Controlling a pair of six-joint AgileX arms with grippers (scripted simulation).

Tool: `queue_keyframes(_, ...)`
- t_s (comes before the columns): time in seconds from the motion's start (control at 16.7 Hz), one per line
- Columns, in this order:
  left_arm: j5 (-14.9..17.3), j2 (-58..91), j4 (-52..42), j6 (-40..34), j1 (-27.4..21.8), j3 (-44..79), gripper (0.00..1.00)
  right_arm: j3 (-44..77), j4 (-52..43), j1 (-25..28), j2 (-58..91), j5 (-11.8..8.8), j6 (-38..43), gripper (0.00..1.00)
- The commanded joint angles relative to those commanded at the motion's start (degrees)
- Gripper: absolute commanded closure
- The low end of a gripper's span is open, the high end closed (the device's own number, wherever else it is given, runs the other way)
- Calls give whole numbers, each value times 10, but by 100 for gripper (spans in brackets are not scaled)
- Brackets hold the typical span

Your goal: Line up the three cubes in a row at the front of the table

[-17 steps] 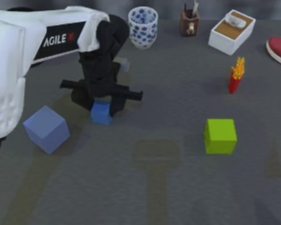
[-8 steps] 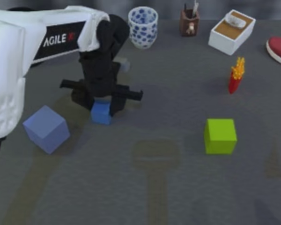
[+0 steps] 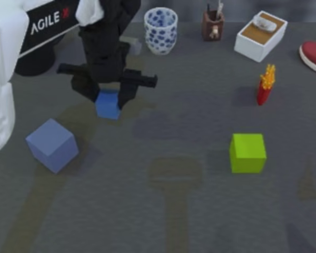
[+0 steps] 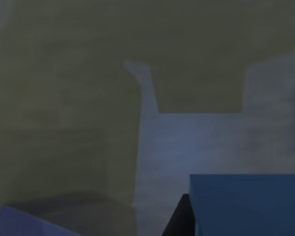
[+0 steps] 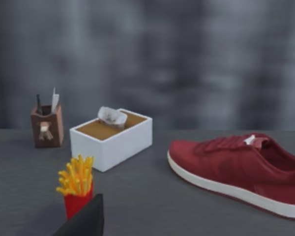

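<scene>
Carrying the small bright blue cube (image 3: 108,104) calls for a steady, level transfer, and the top view shows why: the left gripper (image 3: 107,100) has its jaws closed on the cube's sides, holding it apparently clear of the counter (image 3: 163,211), behind and to the right of the large periwinkle cube (image 3: 51,144). The lime-green cube (image 3: 247,153) sits well to the right of that periwinkle cube, so the row's gap likely lies between them. A good move keeps the blue cube low, brings it forward and right of the periwinkle cube without clipping it, and sets it square.

The left wrist view shows the blue cube (image 4: 248,204) close beneath the camera, with a corner of the periwinkle cube (image 4: 24,225) off to one side.

The right wrist view shows only clutter; the right arm is out of the top view, and its jaws cannot be judged.
</scene>
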Motion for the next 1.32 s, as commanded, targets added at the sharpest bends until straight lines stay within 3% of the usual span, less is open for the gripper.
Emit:
queue_keyframes(0.3,0,1,-1,0,-4,1,100,0,0,0,0,0,0,0)
queue_keyframes(0.48,-2,1,-6,-39,-38,4,100,0,0,0,0,0,0,0)
queue_keyframes(1.08,-11,-25,-30,-411,-295,-13,100,0,0,0,0,0,0,0)
queue_keyframes(1.32,-13,-41,-30,-483,-357,-21,100,0,0,0,0,0,0,0)
